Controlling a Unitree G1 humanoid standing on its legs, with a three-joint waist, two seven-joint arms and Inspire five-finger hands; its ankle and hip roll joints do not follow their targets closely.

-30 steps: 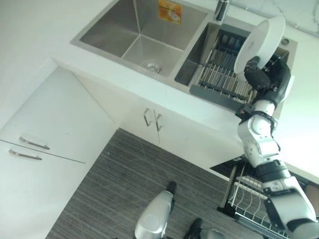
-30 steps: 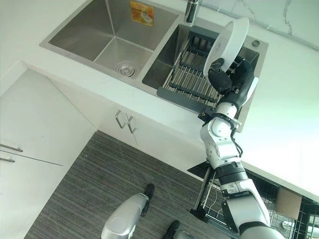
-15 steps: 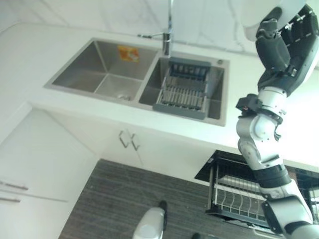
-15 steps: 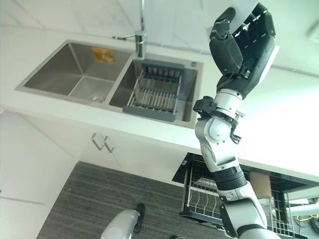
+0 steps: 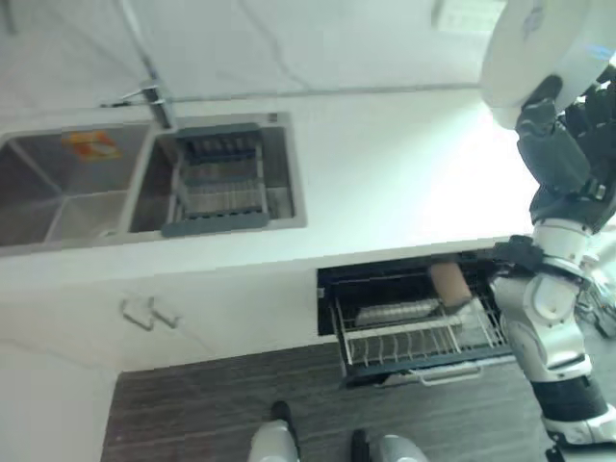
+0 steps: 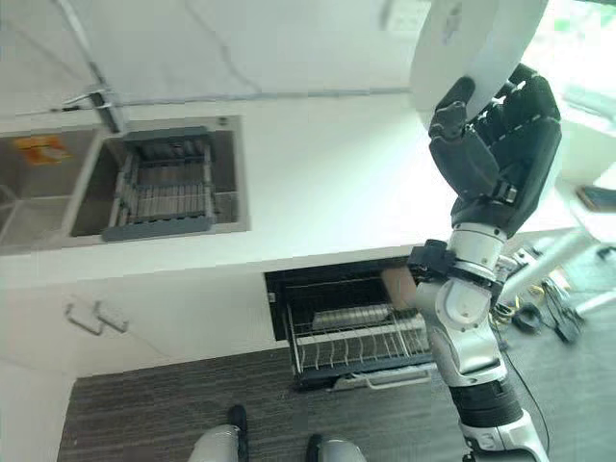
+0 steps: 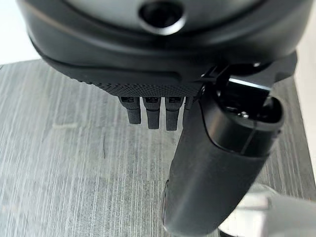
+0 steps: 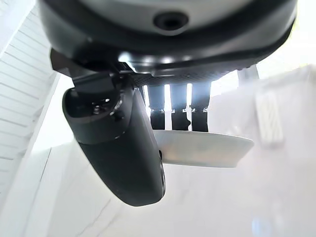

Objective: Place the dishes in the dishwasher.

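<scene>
My right hand (image 5: 566, 144) is raised high, above the white counter and the open dishwasher. It is shut on a white plate (image 5: 544, 48), held upright by its rim. In the right wrist view the thumb (image 8: 118, 148) and fingers pinch the plate's edge (image 8: 207, 150). The dishwasher's lower wire rack (image 5: 414, 339) is pulled out below the counter, under and left of the hand. My left hand (image 7: 217, 163) hangs over the grey floor, fingers relaxed, holding nothing.
A double sink sits at the left, with a grey dish rack (image 5: 217, 188) in its right basin and a faucet (image 5: 154, 91) behind it. A brown cylinder (image 5: 449, 283) and a flat grey item (image 5: 395, 311) lie in the dishwasher rack. Cabinet handles (image 5: 144, 313) stick out below the sink.
The camera has swung right, bringing the dishwasher into view. My right hand has carried the plate from over the sink rack to above the counter by the dishwasher.
</scene>
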